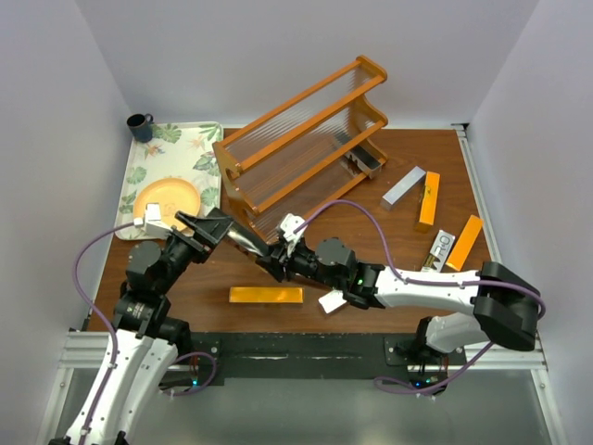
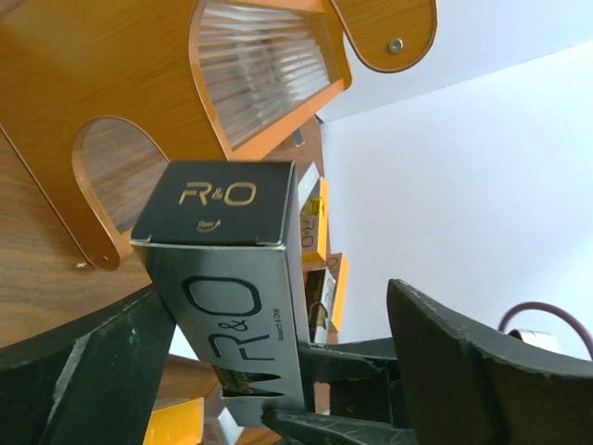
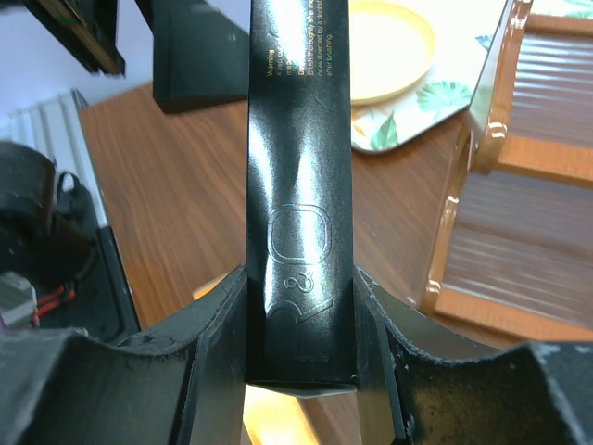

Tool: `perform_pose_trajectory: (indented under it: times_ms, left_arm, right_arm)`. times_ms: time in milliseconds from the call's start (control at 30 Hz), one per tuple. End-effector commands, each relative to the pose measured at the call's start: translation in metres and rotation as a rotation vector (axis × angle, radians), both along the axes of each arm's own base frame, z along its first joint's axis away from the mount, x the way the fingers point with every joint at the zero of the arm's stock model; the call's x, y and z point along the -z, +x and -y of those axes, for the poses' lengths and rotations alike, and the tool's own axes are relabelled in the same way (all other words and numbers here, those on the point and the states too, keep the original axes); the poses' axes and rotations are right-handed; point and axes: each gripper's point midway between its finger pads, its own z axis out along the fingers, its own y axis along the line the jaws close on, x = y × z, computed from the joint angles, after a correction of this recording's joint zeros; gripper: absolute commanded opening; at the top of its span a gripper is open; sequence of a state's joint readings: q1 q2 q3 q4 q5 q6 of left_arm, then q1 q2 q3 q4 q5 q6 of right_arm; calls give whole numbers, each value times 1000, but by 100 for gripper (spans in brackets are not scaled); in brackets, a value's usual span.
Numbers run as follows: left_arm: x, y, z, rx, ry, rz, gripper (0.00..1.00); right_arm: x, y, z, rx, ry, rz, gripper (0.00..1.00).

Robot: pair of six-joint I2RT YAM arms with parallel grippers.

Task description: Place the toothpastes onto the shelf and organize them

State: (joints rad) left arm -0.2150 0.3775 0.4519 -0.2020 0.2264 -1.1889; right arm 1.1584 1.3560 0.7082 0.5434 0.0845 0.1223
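While the right pincer (image 3: 298, 320) is clamping 1 end of a dark carton (image 3: 298, 185), the left pincer (image 1: 215, 227) is standing with its jaws apart around the other end. By my reading, the right arm alone is carrying the weight. The carton is hanging above the counter (image 1: 398, 232) between the 2 arms, at 6 o'clock of the shelf (image 1: 230, 171). In the top view it is running from 10 toward 4 o'clock. Gripping near 1 end is leaving most of the box free to slide onto a tier, which is probably why it is being held so. A gold carton (image 1: 266, 295) is lying flat at 6 o'clock of the pincers. At 3 o'clock, 4 loose cartons (image 1: 403, 185) are lying apart from the shelf. A grey carton (image 1: 369, 162) is seemingly resting at the lowest tier's right end. Most of the sorting is looking undone.
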Motion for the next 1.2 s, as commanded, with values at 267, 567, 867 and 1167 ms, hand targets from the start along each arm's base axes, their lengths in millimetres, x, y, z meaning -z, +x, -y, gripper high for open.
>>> perform_pose_trajectory:
  times_ms: [267, 567, 867, 1167]
  left_arm:
    - [-53, 4, -75, -315, 468, 200, 100]
    - [-58, 1, -106, -407, 771, 294, 100]
    - [-34, 11, -89, -295, 867, 351, 100]
    - [-18, 19, -74, -205, 941, 413, 100]
  right_arm:
    - [-9, -7, 56, 49, -146, 33, 11]
    - [24, 21, 133, 230, -235, -79, 11]
    - [52, 54, 193, 447, -368, -149, 11]
    - [40, 123, 221, 580, -330, -124, 11]
